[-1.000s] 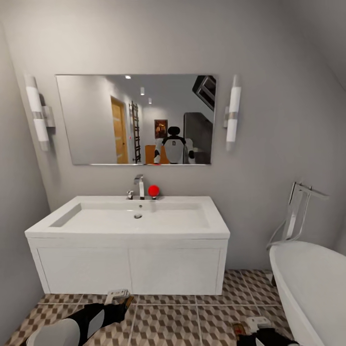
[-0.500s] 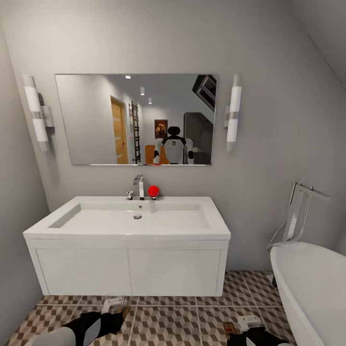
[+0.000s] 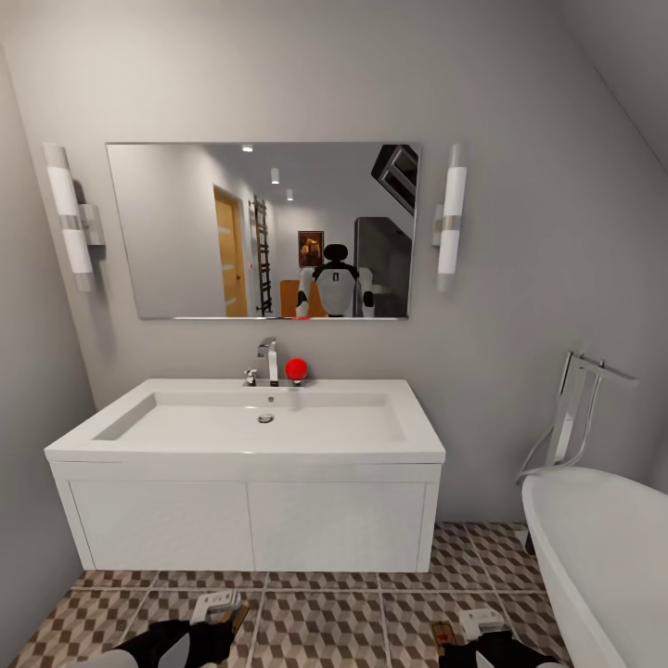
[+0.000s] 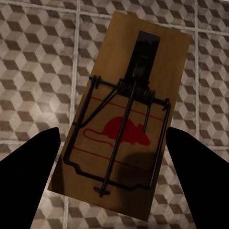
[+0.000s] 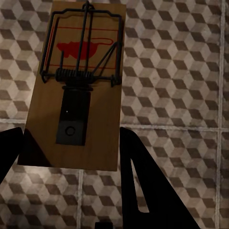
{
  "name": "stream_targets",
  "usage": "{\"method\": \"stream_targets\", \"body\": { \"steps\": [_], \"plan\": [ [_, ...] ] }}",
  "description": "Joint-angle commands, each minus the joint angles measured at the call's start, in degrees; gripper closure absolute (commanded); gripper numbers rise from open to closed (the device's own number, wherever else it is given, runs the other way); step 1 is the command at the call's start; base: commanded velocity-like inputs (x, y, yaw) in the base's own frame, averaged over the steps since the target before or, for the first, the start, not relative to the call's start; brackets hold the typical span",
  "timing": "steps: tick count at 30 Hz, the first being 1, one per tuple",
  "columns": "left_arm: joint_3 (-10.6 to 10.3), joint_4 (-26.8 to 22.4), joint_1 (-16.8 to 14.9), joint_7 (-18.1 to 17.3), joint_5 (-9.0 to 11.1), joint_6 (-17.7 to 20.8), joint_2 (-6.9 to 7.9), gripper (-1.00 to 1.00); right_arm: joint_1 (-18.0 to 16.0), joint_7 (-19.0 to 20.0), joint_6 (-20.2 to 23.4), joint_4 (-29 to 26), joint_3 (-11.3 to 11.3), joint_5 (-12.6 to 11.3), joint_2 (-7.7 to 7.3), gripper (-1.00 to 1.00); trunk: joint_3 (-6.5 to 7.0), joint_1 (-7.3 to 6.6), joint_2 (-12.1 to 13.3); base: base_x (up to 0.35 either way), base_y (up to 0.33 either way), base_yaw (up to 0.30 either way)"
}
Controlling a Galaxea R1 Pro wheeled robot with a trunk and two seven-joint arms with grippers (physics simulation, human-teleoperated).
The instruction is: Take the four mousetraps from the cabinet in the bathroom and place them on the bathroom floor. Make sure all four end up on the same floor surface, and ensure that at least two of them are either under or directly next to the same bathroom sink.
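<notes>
The left gripper is clamping a mousetrap between its two dark fingers, which are pressing on the board's long edges. The tan board is carrying black wire parts, a spring and a printed red mouse silhouette framed by thin red lines; no lettering is readable on it. In the head view this gripper is hanging low over the bathroom floor, in front of the sink.

The right gripper is clamping a second mousetrap the same way, its fingers closing on the board's sides near the end with the dark bait plate. That board is showing the same red mouse print, again with no readable text. From the head view the right gripper is hovering above the cube-patterned tiles between the vanity and the white bathtub. A chrome faucet is standing at the basin's back edge, beside a red ball, below a wall mirror.
</notes>
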Motion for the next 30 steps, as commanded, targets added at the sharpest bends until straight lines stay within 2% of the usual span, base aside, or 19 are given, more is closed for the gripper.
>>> {"method": "stream_targets", "body": {
  "steps": [1,30],
  "plan": [
    [0.5,-0.1,0.0,-0.2,-0.4,0.3,-0.01,1.00,0.0,0.1,0.3,-0.1,-0.5,0.4,-0.01,1.00,-0.07,0.00,0.0,0.000,0.000,0.000],
    [0.6,-0.3,0.0,-0.5,-0.2,0.7,-0.28,1.00,0.0,0.1,0.2,0.0,-0.5,0.4,0.14,1.00,-0.07,0.00,0.0,0.000,0.000,0.000]
  ]
}}
